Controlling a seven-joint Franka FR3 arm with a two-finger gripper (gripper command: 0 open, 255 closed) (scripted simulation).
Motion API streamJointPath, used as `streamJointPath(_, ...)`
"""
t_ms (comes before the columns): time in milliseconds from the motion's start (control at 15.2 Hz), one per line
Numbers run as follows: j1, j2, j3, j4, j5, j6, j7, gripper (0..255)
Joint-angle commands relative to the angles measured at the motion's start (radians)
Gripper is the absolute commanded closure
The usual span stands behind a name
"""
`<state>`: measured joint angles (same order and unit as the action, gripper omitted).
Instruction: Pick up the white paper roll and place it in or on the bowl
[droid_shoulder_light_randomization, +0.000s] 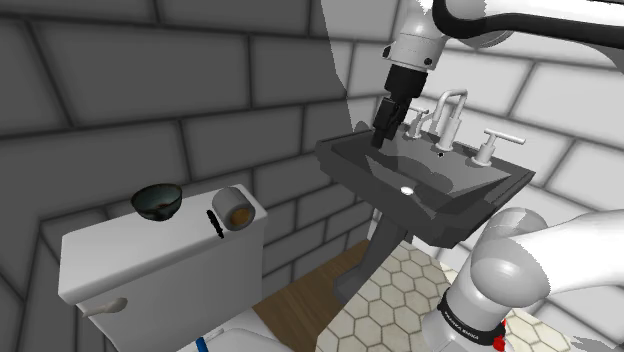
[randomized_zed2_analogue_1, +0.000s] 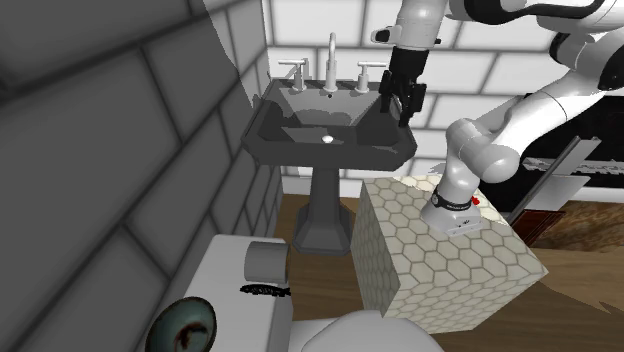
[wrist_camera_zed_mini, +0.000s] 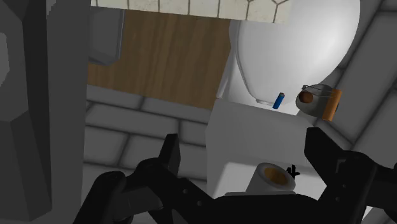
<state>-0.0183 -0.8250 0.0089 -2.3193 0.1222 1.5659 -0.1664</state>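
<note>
- paper roll (droid_shoulder_light_randomization: 237, 207) lies on its side on top of the toilet tank (droid_shoulder_light_randomization: 150, 270); bowl (droid_shoulder_light_randomization: 157, 201) near at its 9 o'clock in shoulder view, small black item (droid_shoulder_light_randomization: 213, 222) just beside.
- risk: a finger nudge could send the roll off the tank edge; bowl looks small, so the roll may tip out.
- gripper (droid_shoulder_light_randomization: 384, 135) spread, empty, over sink (droid_shoulder_light_randomization: 430, 190); roll well apart at its 8 o'clock.

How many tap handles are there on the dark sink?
2. One handle stands at the back of the sink, on the second exterior view's left of the spout; the other handle stands on its right. None seems hidden.
</note>
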Motion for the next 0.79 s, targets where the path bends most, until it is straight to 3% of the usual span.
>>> streamJointPath(0,0.000,0.000,0.000,0.000,0.000,0.000,0.000,0)
streamJointPath(396,0.007,-0.193,0.086,-0.343,0.088,0.357,0.084,0)
streamJointPath(726,0.047,-0.255,0.202,-0.576,0.193,0.704,0.164,0)
